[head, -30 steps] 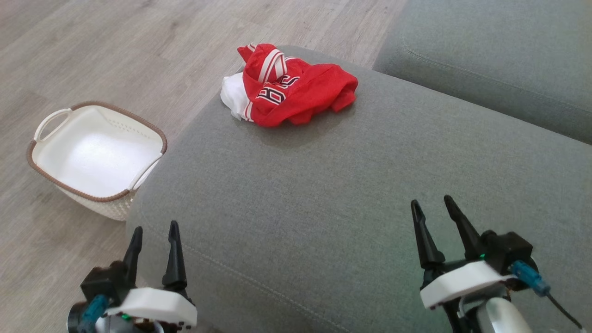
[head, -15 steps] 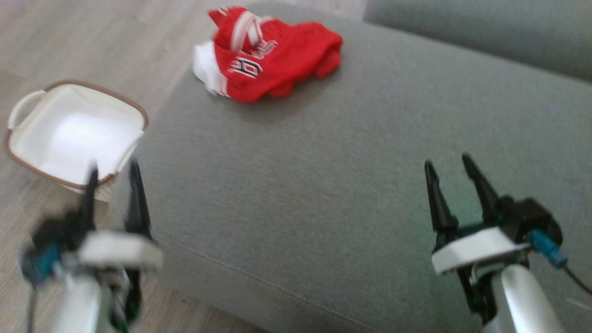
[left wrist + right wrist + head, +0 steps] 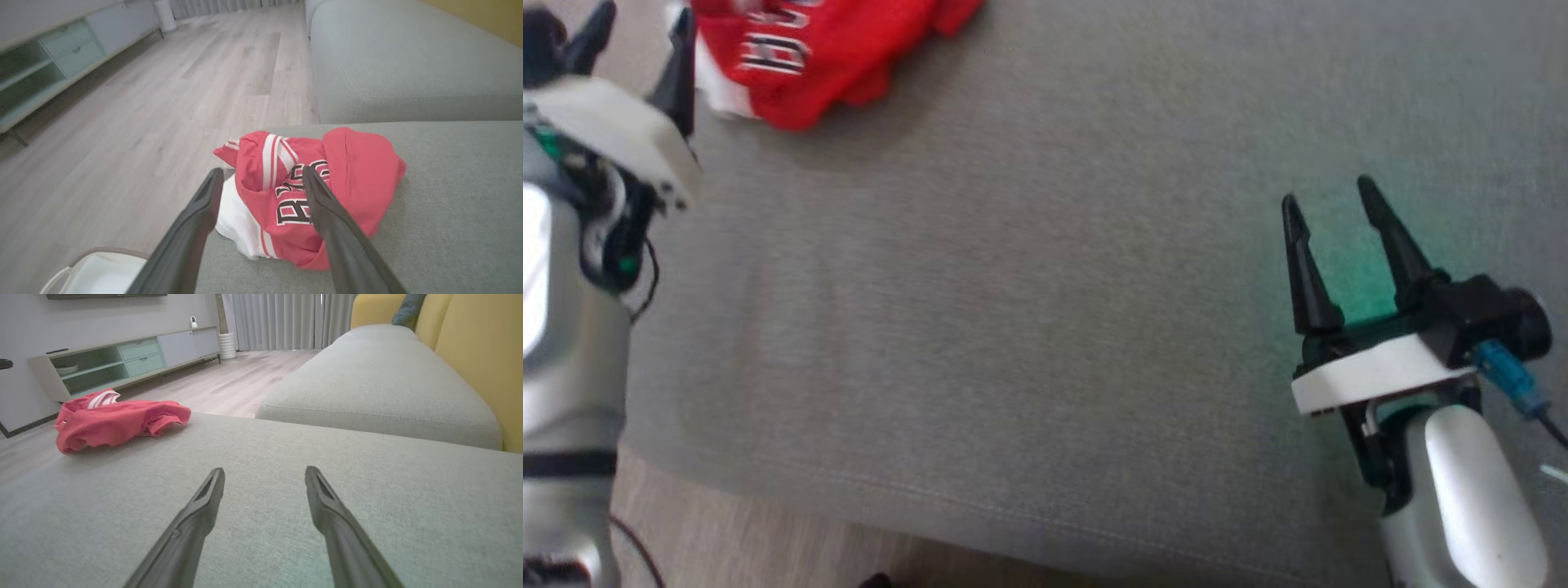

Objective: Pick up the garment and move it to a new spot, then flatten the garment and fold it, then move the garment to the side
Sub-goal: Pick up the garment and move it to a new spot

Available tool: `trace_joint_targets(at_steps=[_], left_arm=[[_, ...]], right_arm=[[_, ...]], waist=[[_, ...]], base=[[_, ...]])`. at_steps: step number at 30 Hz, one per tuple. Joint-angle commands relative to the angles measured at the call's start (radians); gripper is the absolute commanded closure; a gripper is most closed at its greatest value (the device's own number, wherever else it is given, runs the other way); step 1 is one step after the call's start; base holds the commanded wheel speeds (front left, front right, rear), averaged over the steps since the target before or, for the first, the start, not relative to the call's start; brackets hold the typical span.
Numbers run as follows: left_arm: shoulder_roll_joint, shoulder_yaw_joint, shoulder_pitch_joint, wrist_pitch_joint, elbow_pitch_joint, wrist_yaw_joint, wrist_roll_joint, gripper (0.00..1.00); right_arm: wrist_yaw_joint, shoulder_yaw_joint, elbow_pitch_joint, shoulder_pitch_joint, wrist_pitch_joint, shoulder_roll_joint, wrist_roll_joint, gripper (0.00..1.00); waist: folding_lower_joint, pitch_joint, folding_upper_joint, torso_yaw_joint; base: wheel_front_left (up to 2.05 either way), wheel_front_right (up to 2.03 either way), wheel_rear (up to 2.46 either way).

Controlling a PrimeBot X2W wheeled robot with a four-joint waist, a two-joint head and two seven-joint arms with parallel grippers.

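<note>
The garment [image 3: 809, 57], a red jersey with white stripes, dark letters and a white part under it, lay crumpled on the gray sofa cushion [image 3: 1013, 286]. In the head view it was at about 11 o'clock, cut by the upper edge of the picture, close to the far left corner of the cushion.

The left gripper [image 3: 641, 24] was at about 10 o'clock in the head view, just beside the white edge of the garment. Its two dark fingers were spread wide and nothing was between them. In the left wrist view the fingers pointed toward 12 o'clock and framed the garment from the near side; whether a tip touched the cloth could not be told. A white basket [image 3: 110, 250] with a brown rim stood on the wooden floor [image 3: 143, 102] at 7 o'clock in that view.

The right gripper [image 3: 1327, 194] was at about 4 o'clock in the head view, above bare cushion and well apart from the garment. Its fingers were also spread and held nothing. In the right wrist view the garment lay at 10 o'clock, and a second gray cushion [image 3: 367, 384] lay at 1 o'clock.
</note>
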Motion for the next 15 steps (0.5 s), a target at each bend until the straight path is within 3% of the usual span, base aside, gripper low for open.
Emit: trace_joint_targets(at_steps=[1, 13, 15], left_arm=[[0.061, 0.008, -0.065, 0.015, 0.017, -0.006, -0.012, 0.00], [0.086, -0.170, -0.217, 0.086, 0.281, -0.014, -0.157, 0.00], [0.089, -0.177, -0.229, 0.074, 0.317, -0.014, -0.168, 0.64]], right_arm=[[0.007, 0.022, -0.051, -0.031, 0.005, -0.002, -0.011, 0.00], [0.007, 0.008, -0.119, -0.038, 0.021, -0.002, -0.029, 0.00], [0.007, 0.006, -0.120, -0.039, 0.020, -0.002, -0.027, 0.00]], waist=[[-0.0004, 0.084, 0.0000, -0.069], [-0.0004, 0.194, 0.0000, -0.115], [-0.0004, 0.199, 0.0000, -0.119]], base=[[0.00, 0.00, 0.00], [0.00, 0.00, 0.00], [0.00, 0.00, 0.00]])
